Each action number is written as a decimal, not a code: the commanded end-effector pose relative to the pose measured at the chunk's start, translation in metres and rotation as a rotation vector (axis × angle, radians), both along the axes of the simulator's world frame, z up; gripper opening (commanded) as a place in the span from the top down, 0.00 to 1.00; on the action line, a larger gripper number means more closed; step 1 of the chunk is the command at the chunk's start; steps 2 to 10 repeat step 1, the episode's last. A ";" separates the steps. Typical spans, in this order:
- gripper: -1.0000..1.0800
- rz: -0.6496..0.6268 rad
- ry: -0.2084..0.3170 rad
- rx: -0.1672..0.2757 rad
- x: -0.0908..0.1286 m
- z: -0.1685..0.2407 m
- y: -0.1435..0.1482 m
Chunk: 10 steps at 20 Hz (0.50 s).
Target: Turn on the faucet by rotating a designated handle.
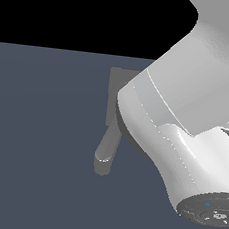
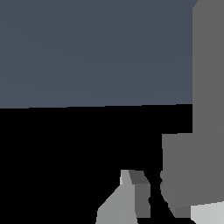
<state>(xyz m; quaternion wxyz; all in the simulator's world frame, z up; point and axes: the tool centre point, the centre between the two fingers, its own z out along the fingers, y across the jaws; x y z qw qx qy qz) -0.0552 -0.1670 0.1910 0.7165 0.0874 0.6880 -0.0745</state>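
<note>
In the exterior view the faucet shows its flat grey back plate (image 1: 117,86) and its thick rounded spout (image 1: 105,153), which reaches toward the front. My white arm (image 1: 185,129) covers the hub, and the thin handle is hidden behind it. My gripper does not show in this view. In the wrist view the gripper (image 2: 133,197) shows only its fingertips, apart with a gap between them and holding nothing. They sit just beside a grey block of the faucet (image 2: 192,166). I cannot tell which part of the faucet that block is.
The faucet stands on a flat blue-grey floor (image 1: 38,143) with a black background behind it. My arm's large white link fills the exterior view's right half.
</note>
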 end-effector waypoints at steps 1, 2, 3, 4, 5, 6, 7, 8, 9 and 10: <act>1.00 0.032 0.037 0.005 0.006 -0.022 0.014; 1.00 0.032 0.037 0.005 0.006 -0.022 0.014; 1.00 0.032 0.037 0.005 0.006 -0.022 0.014; 1.00 0.032 0.037 0.005 0.006 -0.022 0.014; 1.00 0.032 0.037 0.005 0.006 -0.022 0.014; 1.00 0.032 0.037 0.005 0.006 -0.022 0.014; 1.00 0.032 0.037 0.005 0.006 -0.022 0.014; 1.00 0.032 0.037 0.005 0.006 -0.022 0.014; 1.00 0.032 0.037 0.005 0.006 -0.022 0.014; 1.00 0.032 0.037 0.005 0.006 -0.022 0.014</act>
